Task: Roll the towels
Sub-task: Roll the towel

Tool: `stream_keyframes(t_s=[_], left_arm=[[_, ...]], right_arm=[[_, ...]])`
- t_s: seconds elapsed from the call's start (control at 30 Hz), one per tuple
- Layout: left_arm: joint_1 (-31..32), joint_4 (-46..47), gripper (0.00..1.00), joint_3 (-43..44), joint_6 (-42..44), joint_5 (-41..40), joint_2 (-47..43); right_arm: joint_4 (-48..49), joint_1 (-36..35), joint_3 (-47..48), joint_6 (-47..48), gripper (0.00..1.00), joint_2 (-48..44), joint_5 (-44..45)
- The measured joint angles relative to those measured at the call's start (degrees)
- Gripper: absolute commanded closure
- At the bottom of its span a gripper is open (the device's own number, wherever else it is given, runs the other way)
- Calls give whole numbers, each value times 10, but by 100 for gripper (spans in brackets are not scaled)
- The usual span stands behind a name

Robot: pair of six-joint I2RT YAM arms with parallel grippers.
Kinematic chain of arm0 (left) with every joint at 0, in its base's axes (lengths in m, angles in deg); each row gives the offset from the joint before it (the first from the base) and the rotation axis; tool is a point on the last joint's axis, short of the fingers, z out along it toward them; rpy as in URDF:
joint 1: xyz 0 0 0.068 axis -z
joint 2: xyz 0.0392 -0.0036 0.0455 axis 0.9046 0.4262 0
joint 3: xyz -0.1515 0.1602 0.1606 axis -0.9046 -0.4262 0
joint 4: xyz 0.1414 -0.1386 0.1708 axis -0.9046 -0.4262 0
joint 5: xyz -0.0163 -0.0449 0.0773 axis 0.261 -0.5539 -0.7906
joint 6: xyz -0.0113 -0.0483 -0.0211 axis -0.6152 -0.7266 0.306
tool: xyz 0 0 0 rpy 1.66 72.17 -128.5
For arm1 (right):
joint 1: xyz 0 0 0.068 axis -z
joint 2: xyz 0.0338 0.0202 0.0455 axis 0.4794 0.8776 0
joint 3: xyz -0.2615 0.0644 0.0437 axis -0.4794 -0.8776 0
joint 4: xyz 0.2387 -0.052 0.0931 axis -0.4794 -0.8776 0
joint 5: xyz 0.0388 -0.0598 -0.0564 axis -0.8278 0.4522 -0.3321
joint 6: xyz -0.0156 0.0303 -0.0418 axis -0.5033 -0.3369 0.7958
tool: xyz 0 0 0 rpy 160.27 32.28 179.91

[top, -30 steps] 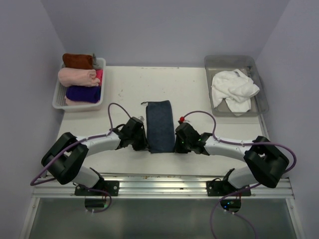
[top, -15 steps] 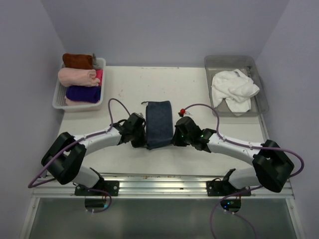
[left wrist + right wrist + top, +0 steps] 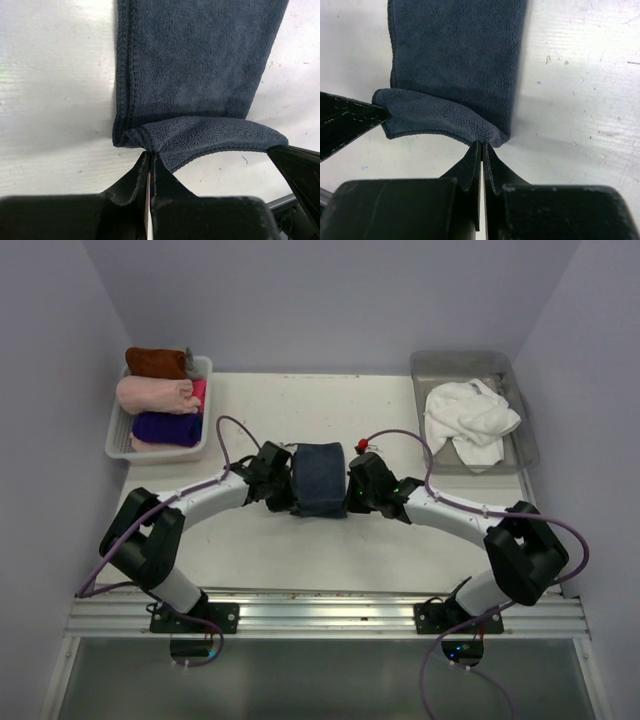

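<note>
While the slate-blue towel (image 3: 320, 476) lies mid-frame, we see left hand (image 3: 150, 156) and right hand (image 3: 482, 146) fully closed on its folded-over edge.

Blue towel (image 3: 319, 478) ctr, end curled, white towel (image 3: 468, 418) crumpled, brown towel (image 3: 156, 362) rolled

The slate-blue towel (image 3: 200, 75) is matt terry cloth with a stitched hem. The table (image 3: 50, 75) is smooth, scuffed and faintly glossy; the left gripper (image 3: 150, 157) looks matt black plastic.
</note>
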Motion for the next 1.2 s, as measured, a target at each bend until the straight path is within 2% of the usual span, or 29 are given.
stream_keyframes(t_s=[0.53,0.57,0.63,0.73,0.77,0.9,0.93,1.03,1.2], left_arm=[[-39,-1,100,52,24,15,55],[-40,0,96,53,24,15,59],[-42,1,88,53,24,15,63],[-44,1,70,53,24,12,64],[-44,1,52,53,24,10,64],[-46,1,49,53,22,3,62],[-46,1,48,53,22,1,60],[-46,2,48,47,22,-7,42],[-40,2,51,34,22,-37,-4]], right_arm=[[6,22,41,16,100,70,0],[7,23,44,17,99,75,0],[8,23,52,21,93,87,0],[9,23,63,29,87,98,0],[10,23,66,31,84,100,0],[11,23,82,38,70,107,1],[12,24,83,40,60,107,1],[10,26,83,44,48,107,4],[20,27,61,45,39,77,9]])
